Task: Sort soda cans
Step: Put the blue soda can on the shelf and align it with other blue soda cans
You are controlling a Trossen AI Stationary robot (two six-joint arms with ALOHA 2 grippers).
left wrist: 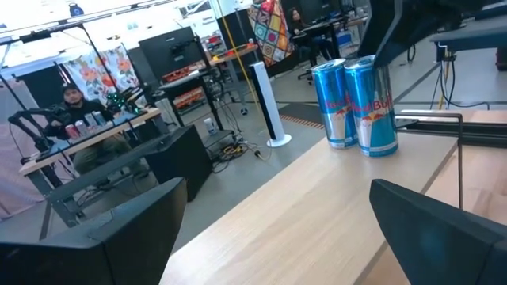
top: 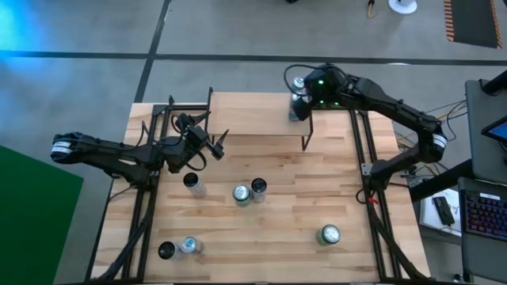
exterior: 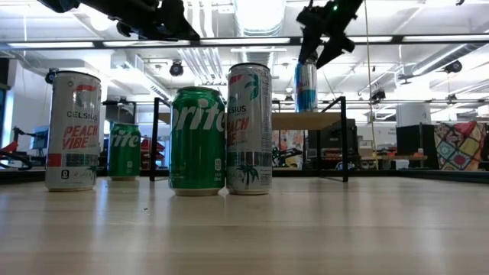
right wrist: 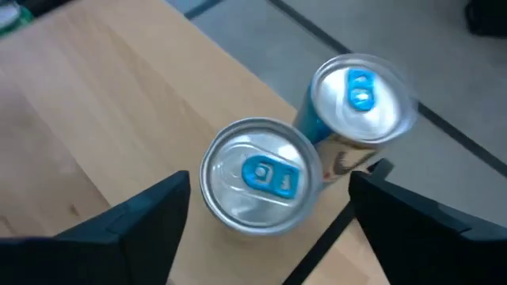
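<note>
Two pale blue and silver cans stand upright side by side on a raised wooden shelf (top: 261, 111) at the table's far edge; they show in the left wrist view (left wrist: 360, 103). My right gripper (right wrist: 269, 178) hangs open above them, one finger on each side of the nearer can's top (right wrist: 257, 178), not touching; the other can (right wrist: 360, 99) stands just beyond. The low view shows this gripper (exterior: 321, 47) over a can (exterior: 306, 85). My left gripper (top: 212, 136) is open and empty above the table's left middle. Green and white cans (exterior: 197, 141) stand on the table.
On the lower table stand a white can (top: 192, 184), a green can (top: 242, 194) beside a dark-topped can (top: 259, 188), a green can (top: 329, 234) at the near right, and two cans (top: 178, 248) at the near left. The shelf's black frame (top: 307, 131) stands at the table's far edge.
</note>
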